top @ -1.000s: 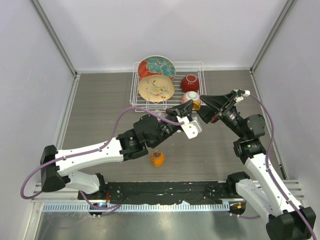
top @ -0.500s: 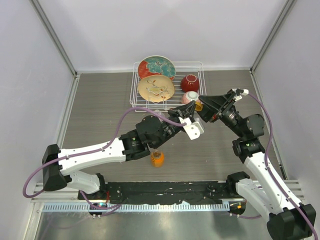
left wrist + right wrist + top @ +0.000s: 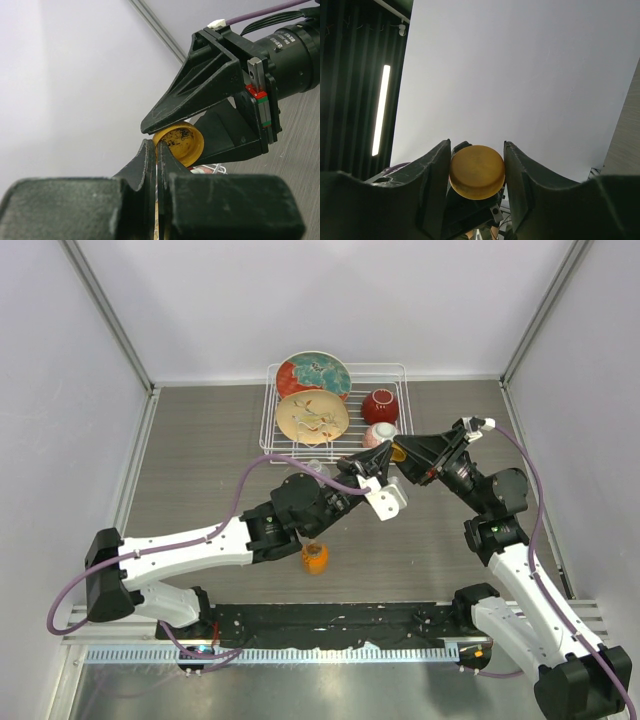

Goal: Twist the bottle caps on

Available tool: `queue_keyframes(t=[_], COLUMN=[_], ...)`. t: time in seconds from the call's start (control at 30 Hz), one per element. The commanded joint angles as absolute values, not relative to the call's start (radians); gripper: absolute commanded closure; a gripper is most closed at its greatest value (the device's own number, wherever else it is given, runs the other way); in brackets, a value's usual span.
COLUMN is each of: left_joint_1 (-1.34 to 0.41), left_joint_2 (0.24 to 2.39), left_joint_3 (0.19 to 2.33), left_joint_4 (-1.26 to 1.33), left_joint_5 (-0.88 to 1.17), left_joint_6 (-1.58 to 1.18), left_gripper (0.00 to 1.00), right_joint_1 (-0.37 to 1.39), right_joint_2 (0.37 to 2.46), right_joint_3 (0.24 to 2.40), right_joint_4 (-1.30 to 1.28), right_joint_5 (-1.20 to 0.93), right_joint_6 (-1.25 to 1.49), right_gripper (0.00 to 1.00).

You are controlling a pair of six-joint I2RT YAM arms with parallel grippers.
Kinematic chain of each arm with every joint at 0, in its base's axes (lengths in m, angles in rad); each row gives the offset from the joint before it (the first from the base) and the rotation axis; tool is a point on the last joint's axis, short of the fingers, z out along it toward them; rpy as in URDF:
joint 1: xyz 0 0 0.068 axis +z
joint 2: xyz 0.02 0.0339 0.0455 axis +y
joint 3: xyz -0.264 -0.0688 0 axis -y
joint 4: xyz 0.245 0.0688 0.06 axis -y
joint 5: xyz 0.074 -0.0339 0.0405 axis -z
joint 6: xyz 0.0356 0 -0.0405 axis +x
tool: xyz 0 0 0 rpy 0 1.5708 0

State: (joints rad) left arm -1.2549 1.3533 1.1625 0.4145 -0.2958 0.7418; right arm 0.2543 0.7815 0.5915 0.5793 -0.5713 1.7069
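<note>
The orange cap (image 3: 397,450) is held in mid-air over the table, between both grippers. My right gripper (image 3: 401,453) is closing on it: in the right wrist view the cap (image 3: 477,172) fills the gap and touches both fingers (image 3: 435,175). My left gripper (image 3: 156,146) is nearly shut, pinching the rim of the cap (image 3: 182,142), with the right gripper's fingers (image 3: 200,95) above and behind it. The squat orange bottle (image 3: 314,557) stands uncapped near the front, below the left arm. The clear bottle (image 3: 314,470) shows only partly behind the left arm. The white cap is hidden.
A white wire rack (image 3: 400,370) at the back holds two patterned plates (image 3: 313,416), a red bowl (image 3: 380,404) and a pink bowl (image 3: 381,433). The raised grippers hover just in front of the rack. Walls close in the table on three sides.
My left gripper has barely moved. My right gripper has shifted slightly left. The two grippers now meet at the orange cap.
</note>
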Motion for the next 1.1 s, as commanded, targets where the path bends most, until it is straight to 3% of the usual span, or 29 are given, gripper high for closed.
queue_keyframes(t=[0.0,0.33,0.37,0.43,0.53,0.57,0.77,0.9,1.07], left_joint_1=[-1.259,-1.259,-1.259,-1.259,-1.258,-1.258,-1.224,-1.187,-1.134], left_joint_2=[1.350,1.336,1.330,1.319,1.283,1.270,1.131,1.042,0.921], left_joint_3=[1.143,1.120,1.121,1.129,1.146,1.147,1.137,1.111,1.056], left_joint_4=[0.477,0.459,0.454,0.421,0.335,0.310,0.117,-0.053,-0.388], left_joint_5=[-0.302,-0.308,-0.319,-0.328,-0.350,-0.351,-0.360,-0.344,-0.055], left_joint_6=[0.739,0.739,0.735,0.727,0.703,0.680,0.514,0.343,0.180], left_gripper=[1.00,0.96,0.85,0.79,0.58,0.43,0.02,0.00,0.00], right_joint_1=[0.259,0.261,0.262,0.261,0.261,0.259,0.261,0.259,0.259], right_joint_2=[0.765,0.746,0.742,0.729,0.707,0.697,0.713,0.753,0.788], right_joint_3=[0.598,0.604,0.607,0.614,0.659,0.696,0.796,0.842,0.929], right_joint_4=[0.640,0.597,0.586,0.534,0.343,0.281,-0.057,-0.112,-0.181], right_joint_5=[-0.597,-0.603,-0.603,-0.606,-0.589,-0.575,-0.479,-0.446,-0.416], right_joint_6=[1.712,1.678,1.663,1.635,1.498,1.455,1.203,1.141,1.051], right_gripper=[0.51,0.72,0.74,0.76,0.80,0.81,0.84,0.84,0.84])
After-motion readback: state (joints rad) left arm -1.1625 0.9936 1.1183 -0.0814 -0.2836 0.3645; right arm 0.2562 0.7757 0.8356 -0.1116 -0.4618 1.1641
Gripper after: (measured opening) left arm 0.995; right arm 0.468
